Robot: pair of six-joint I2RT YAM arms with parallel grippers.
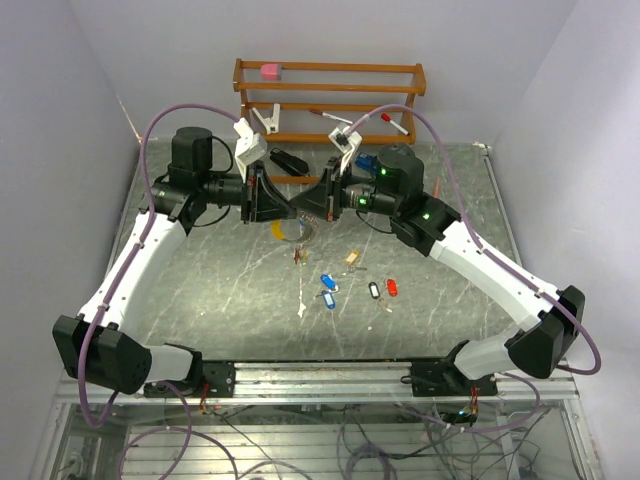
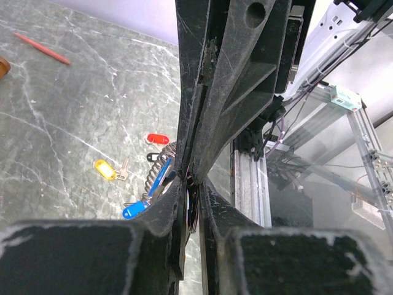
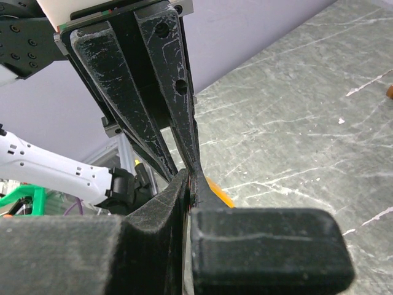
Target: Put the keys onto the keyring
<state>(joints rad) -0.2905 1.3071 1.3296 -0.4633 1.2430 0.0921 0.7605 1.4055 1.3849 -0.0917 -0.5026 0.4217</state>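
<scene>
- left gripper (image 2: pixel 191 187): jaws all but closed, only a slit left. A thin dark piece is pinched at the tips; it looks like the wire of the keyring (image 1: pixel 292 236).
- right gripper (image 3: pixel 188 184): jaws pressed together with a thin reddish sliver in the seam. Cannot tell what it is.
- top view: the two grippers meet tip to tip above the table (image 1: pixel 200 290). The keyring hangs just under the tips, with a yellow tag (image 1: pixel 277 231) at its left side.
- loose keys (image 1: pixel 298 256) lie on the table nearer the arm bases than the keyring: tan tag (image 1: pixel 352 258), two blue tags (image 1: pixel 328 281), and black tag (image 1: pixel 374 290) just beside red tag (image 1: pixel 391 287).
- left wrist view only: a red marker (image 2: pixel 43 48) lies far off on the table, and the loose keys show past the fingers.
- right wrist view only: the yellow tag sits just behind one finger. The loose keys are hidden here.
</scene>
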